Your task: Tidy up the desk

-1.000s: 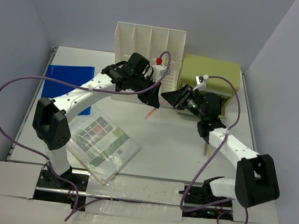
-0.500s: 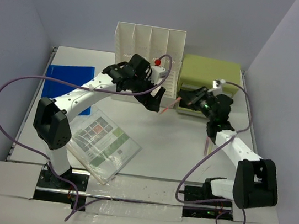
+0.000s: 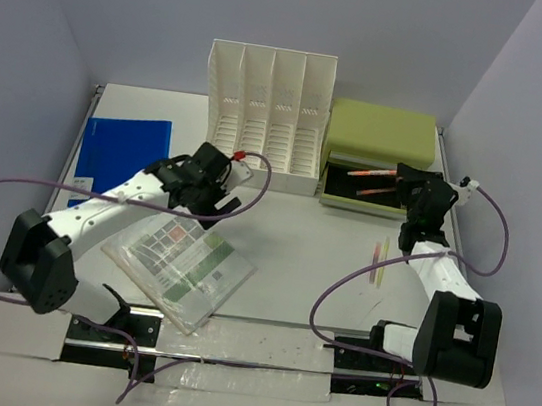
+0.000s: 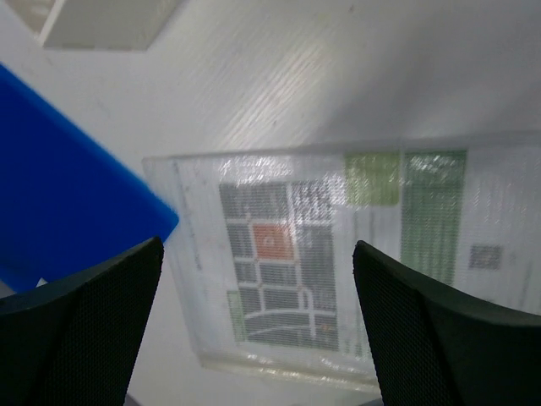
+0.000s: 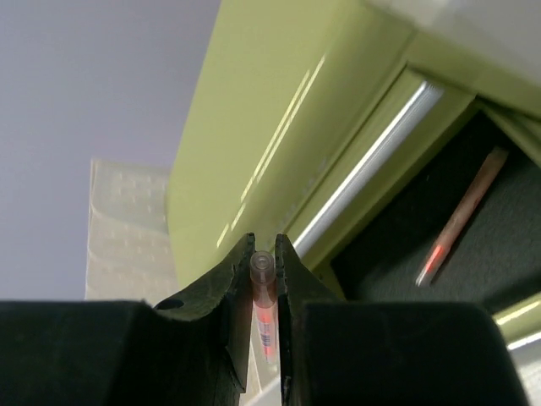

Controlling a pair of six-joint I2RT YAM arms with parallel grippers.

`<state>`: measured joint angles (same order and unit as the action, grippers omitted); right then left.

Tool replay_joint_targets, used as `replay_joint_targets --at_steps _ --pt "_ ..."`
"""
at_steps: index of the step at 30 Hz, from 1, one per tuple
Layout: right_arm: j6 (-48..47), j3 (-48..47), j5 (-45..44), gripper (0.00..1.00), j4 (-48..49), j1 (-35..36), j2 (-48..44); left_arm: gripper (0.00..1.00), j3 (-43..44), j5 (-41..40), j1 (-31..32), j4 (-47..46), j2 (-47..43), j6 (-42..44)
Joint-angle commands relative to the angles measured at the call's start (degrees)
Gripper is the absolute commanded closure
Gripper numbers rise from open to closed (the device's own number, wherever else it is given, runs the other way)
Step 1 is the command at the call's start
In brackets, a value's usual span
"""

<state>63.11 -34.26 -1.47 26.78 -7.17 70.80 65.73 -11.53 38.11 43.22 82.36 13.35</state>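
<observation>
The white desk (image 3: 315, 250) holds everything here. My right gripper (image 3: 410, 185) hovers at the open drawer (image 3: 349, 189) of the green drawer box (image 3: 380, 133). It is shut on an orange pen (image 5: 264, 283), which stands pinched upright between its fingers in the right wrist view. A second orange pen (image 5: 461, 218) lies on the drawer's dark floor. My left gripper (image 3: 208, 202) hangs open above the far corner of a clear laminated sheet (image 3: 182, 261). In the left wrist view its fingers (image 4: 84, 330) stand wide apart over the printed sheet (image 4: 338, 245), holding nothing.
A white slotted file rack (image 3: 269, 112) stands at the back beside the green box. A blue folder (image 3: 122, 147) lies at the left, next to the sheet's corner (image 4: 59, 186). A thin yellow pen and a thin pink pen (image 3: 381, 259) lie on the desk by the right arm. Purple cables loop around both arms.
My left gripper opened, letting go of the orange pen, and drew back to the left over the sheet. My right gripper carried the pen rightward to the open drawer.
</observation>
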Motion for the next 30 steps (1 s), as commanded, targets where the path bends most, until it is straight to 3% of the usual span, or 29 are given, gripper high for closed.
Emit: replay_joint_targets --at_steps 1,2,3,5,9,14,17,21,27,30 --pt "-1.3 -4.5 -10.4 0.87 -1.5 -0.4 1.5 0.01 -5.1 -5.2 -2.2 -5.9 -8.7 3.8" --pt "-2.6 -5.6 -10.8 0.79 -2.3 -0.4 2.3 0.01 -6.7 -4.7 -3.4 -6.9 -10.5 3.8" --pt "-4.5 -6.8 -10.3 0.64 -4.1 -0.4 3.4 0.01 -8.9 -3.1 -4.3 -7.6 -12.7 3.8" --pt "-7.2 -9.8 -8.8 0.47 -8.3 -0.4 5.0 0.01 -11.8 -1.2 -5.6 -9.3 -15.1 3.8" --pt "-14.0 -15.1 -7.2 0.29 -16.7 -0.4 6.8 0.01 -16.8 -1.3 -6.8 -13.7 -18.3 2.9" --pt "-22.3 -17.4 -3.9 0.28 -23.8 -0.3 3.4 0.01 -21.6 -2.2 -7.0 -17.9 -20.2 1.7" --pt "-27.0 -19.2 2.9 0.28 -34.0 -0.1 1.1 0.01 -22.6 -3.1 -7.1 -19.3 -20.5 1.7" --pt "-32.7 -19.5 5.1 0.3 -42.4 0.3 0.5 0.01 -21.7 -2.0 -7.1 -18.9 -20.6 1.4" --pt "-33.1 -18.1 0.1 0.29 -42.2 -0.8 -2.3 0.01 -22.2 -0.1 -7.1 -18.8 -22.0 1.7" --pt "-32.5 -21.5 -1.7 0.31 -39.7 -2.5 0.7 0.01 -22.3 0.6 -7.1 -18.8 -22.1 1.8"
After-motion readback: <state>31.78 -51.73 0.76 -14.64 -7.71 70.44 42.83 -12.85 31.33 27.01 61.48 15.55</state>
